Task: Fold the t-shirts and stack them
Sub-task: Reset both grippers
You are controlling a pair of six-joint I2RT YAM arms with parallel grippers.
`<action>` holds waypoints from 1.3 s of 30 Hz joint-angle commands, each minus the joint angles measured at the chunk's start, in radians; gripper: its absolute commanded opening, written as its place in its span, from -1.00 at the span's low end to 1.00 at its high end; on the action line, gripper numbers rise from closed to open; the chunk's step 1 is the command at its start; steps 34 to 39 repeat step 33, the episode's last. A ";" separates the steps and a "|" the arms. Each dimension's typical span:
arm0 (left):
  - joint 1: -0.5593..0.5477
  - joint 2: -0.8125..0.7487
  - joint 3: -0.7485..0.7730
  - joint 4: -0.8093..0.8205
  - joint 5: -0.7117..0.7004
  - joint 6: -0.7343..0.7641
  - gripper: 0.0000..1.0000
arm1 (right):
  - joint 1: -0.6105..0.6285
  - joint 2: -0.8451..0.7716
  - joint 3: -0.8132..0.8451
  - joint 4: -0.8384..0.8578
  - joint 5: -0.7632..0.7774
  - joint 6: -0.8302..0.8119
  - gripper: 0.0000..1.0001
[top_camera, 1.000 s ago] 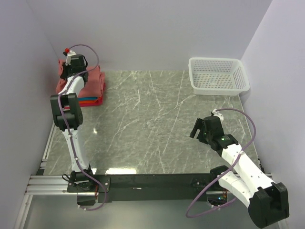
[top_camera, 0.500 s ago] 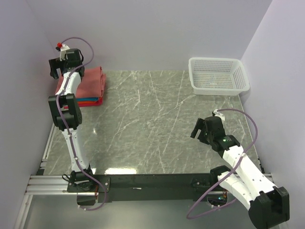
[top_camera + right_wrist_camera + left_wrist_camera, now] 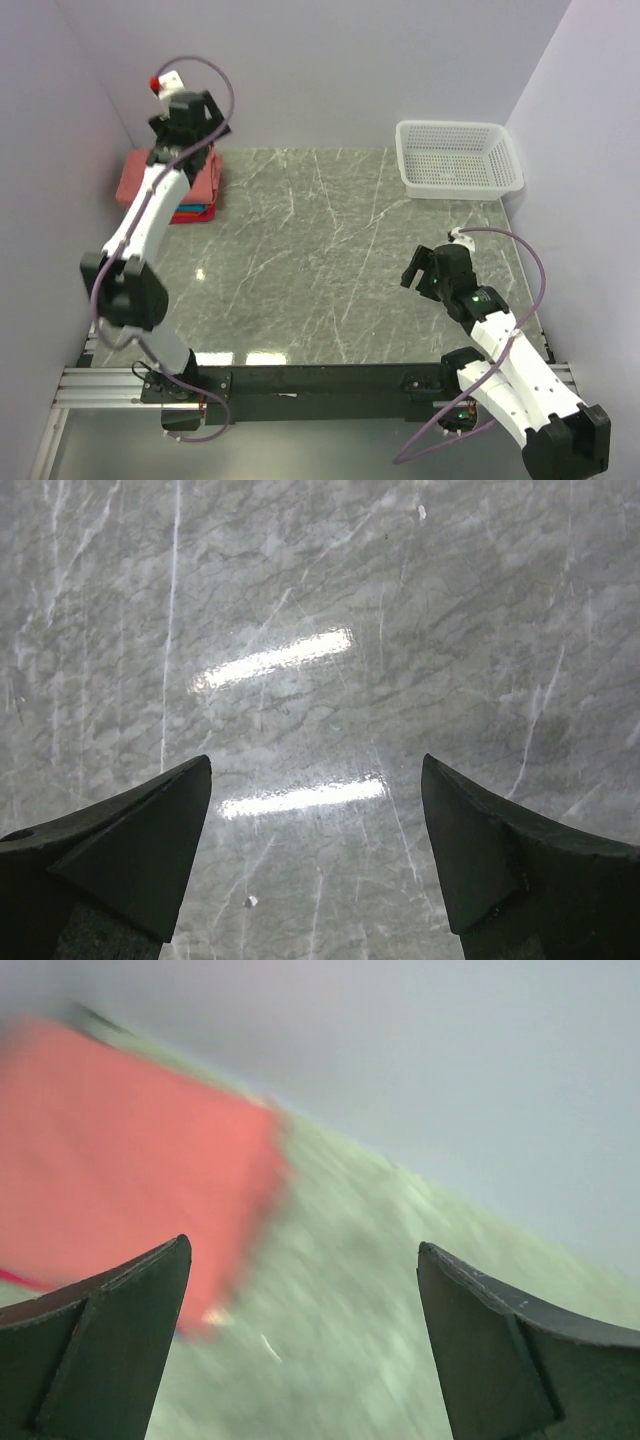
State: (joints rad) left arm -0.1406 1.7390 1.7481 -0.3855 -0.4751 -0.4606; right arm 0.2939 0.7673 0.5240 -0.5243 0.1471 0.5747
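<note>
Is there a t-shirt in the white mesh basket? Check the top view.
No: the white mesh basket shows only its bare floor; the folded t-shirts lie stacked far to its left.

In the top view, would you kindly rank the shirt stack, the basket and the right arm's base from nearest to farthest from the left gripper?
From the left gripper:
1. Shirt stack: right beside it, in the far-left corner of the table.
2. Basket: across the table, in the far-right corner.
3. Right arm's base: at the near edge, on the right side.
</note>
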 commanded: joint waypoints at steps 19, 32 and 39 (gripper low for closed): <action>-0.579 -0.599 -0.898 0.033 -0.108 -0.455 0.99 | -0.006 -0.191 -0.096 0.190 -0.078 -0.030 0.82; -0.577 -0.569 -0.865 -0.018 -0.204 -0.472 0.99 | -0.006 -0.232 -0.122 0.207 -0.100 -0.044 0.64; -0.577 -0.569 -0.860 -0.019 -0.218 -0.472 0.99 | -0.006 -0.235 -0.121 0.208 -0.092 -0.042 0.67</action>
